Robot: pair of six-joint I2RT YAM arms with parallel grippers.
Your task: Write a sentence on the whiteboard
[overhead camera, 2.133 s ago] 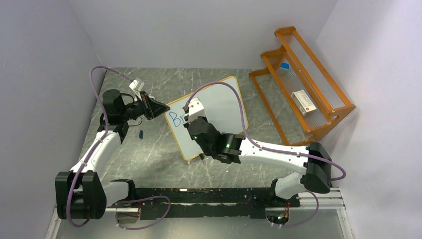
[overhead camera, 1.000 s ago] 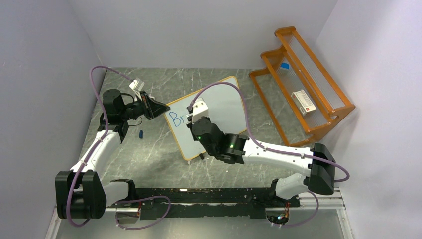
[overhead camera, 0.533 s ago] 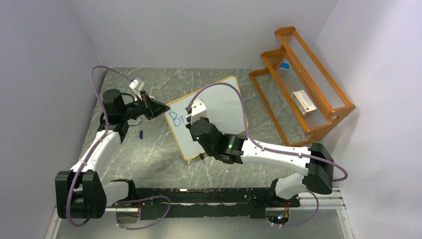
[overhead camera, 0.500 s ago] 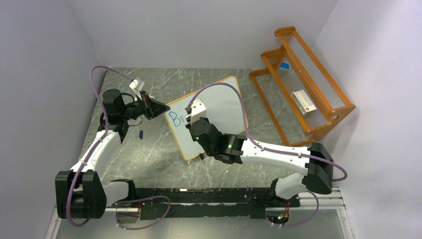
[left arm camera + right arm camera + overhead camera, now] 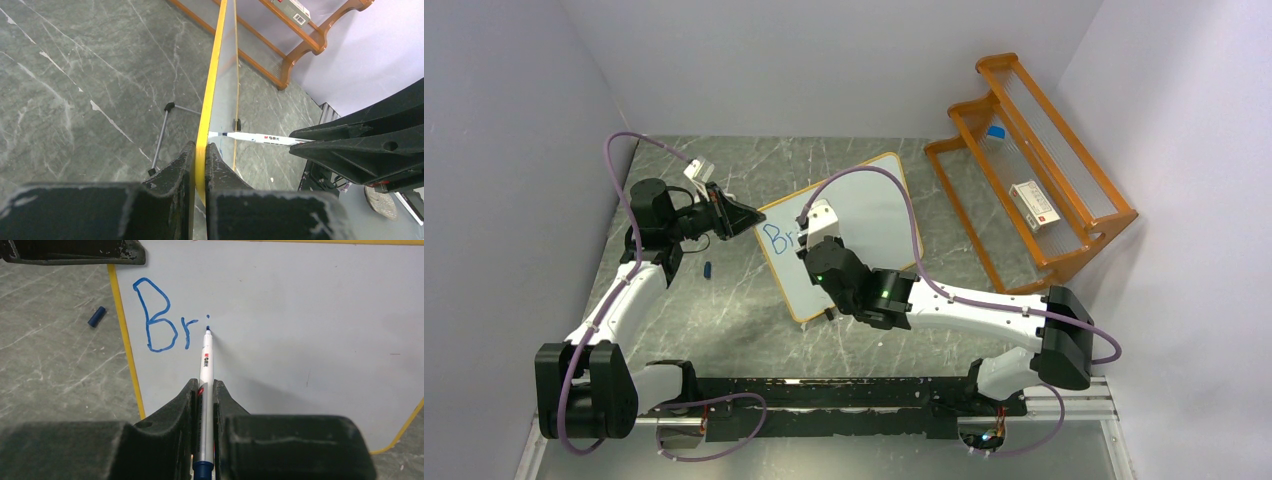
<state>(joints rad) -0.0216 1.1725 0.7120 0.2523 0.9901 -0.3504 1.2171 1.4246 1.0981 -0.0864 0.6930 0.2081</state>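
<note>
The whiteboard stands tilted on the table, its yellow-orange frame seen edge-on in the left wrist view. My left gripper is shut on that frame at the board's left edge. My right gripper is shut on a white marker, also seen from the side. The marker's blue tip rests at the board face, just under a small dot. The sentence reads "Br" plus that dot in blue, near the board's upper left.
A blue marker cap lies on the grey marble table left of the board. An orange rack at the back right holds a small box. A thin stand leg props the board from behind.
My right gripper has shifted slightly rightward along the board with the marker. The "Br" was already written. The left arm has stayed put.
</note>
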